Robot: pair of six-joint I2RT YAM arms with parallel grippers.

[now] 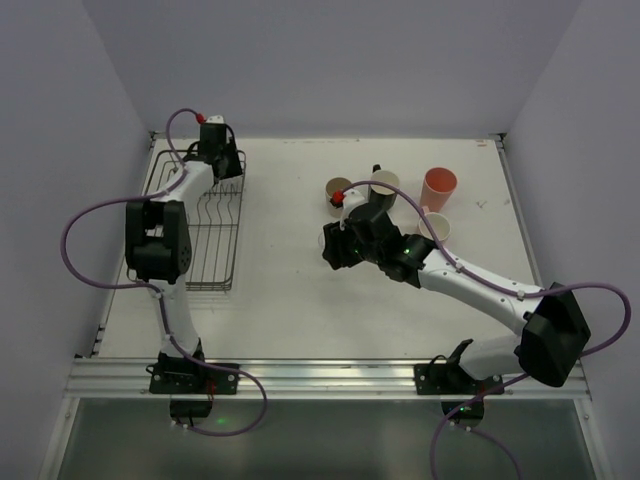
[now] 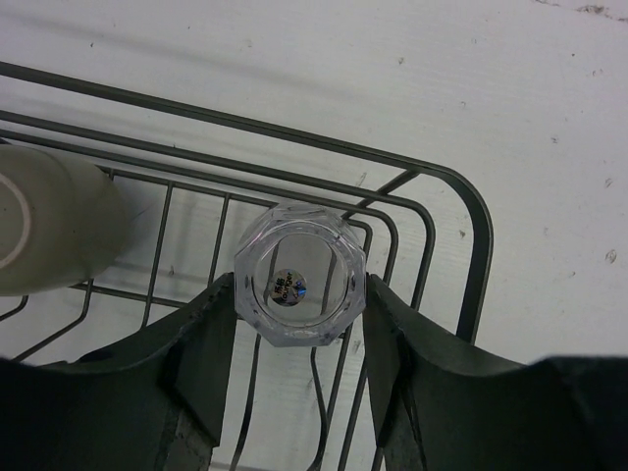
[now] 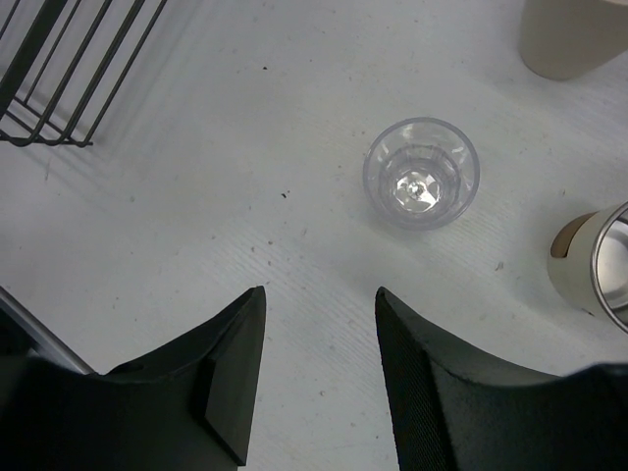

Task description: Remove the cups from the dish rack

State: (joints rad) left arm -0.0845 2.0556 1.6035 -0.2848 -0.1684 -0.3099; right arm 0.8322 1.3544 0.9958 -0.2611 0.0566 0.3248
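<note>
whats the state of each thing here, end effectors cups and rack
left end effector: shut on the rack glass
rack glass: gripped, inside the dish rack
dish rack: holds the rack glass and a beige cup
right end effector: open, empty
table glass: upright on the table, ungripped
salmon tumbler: upright on the table

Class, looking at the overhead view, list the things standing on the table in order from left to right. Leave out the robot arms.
dish rack → tan cup → beige cup → salmon-pink tumbler
</note>
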